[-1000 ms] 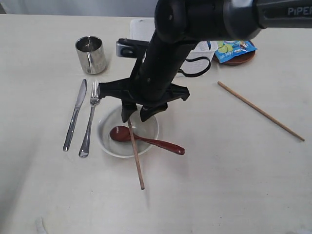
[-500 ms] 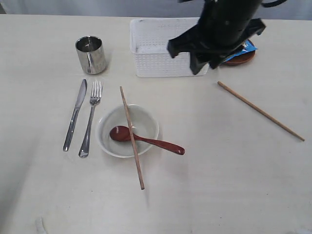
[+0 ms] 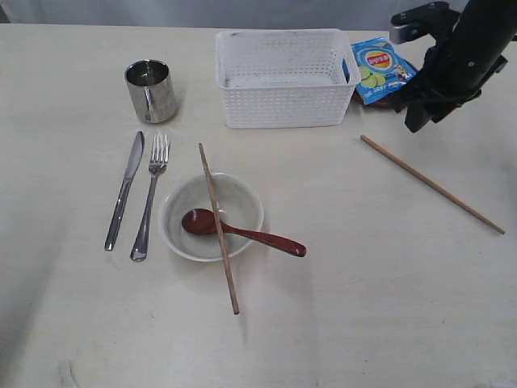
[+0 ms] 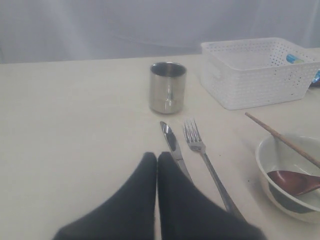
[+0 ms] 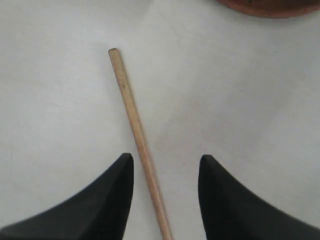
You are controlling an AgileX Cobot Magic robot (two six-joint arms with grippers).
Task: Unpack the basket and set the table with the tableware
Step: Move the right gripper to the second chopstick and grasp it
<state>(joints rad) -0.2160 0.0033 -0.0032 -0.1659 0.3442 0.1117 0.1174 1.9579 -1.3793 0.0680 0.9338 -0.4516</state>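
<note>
Cream tabletop (image 3: 363, 307) carries everything. Black right end effector (image 3: 423, 115) has swung off the white basket (image 3: 283, 105) to the right, jaws apart astride the loose chopstick (image 3: 432, 185), not touching it. Left end effector (image 4: 157, 165) is closed, empty, well short of the knife (image 3: 123, 190). Bowl (image 3: 187, 198) holds the red spoon (image 3: 198, 220); the second chopstick (image 3: 229, 275) lies across its rim. Blue snack bag (image 3: 380, 69), now uncovered, lies just beside the basket.

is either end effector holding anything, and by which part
Nothing. The right end effector is open over the chopstick; the left end effector is shut, empty.
</note>
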